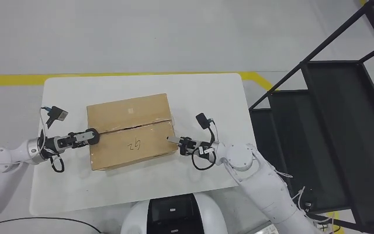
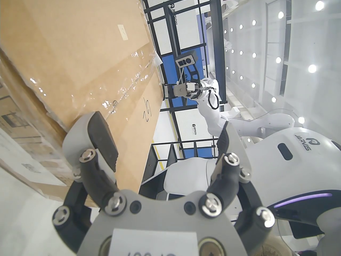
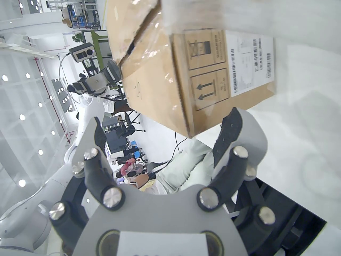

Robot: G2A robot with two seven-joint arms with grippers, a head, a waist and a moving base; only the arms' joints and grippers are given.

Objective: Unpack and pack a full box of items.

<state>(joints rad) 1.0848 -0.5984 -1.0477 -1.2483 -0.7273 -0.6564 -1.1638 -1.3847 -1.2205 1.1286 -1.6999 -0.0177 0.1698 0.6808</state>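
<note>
Left tool (image 2: 162, 125), fingers apart, is sitting at one end of the taped seam on the closed cardboard box (image 1: 131, 126). Right tool (image 3: 165, 118), fingers likewise apart, is down at table level just beside the opposite end. Box is resting mid-tabletop (image 1: 207, 93).

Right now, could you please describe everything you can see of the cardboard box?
The cardboard box is brown, closed, flat and slightly askew on the white table. Crinkled clear tape covers its centre seam. A pen mark is on top, a white label on one side. The open left end effector and right end effector sit at the seam's ends.
</note>
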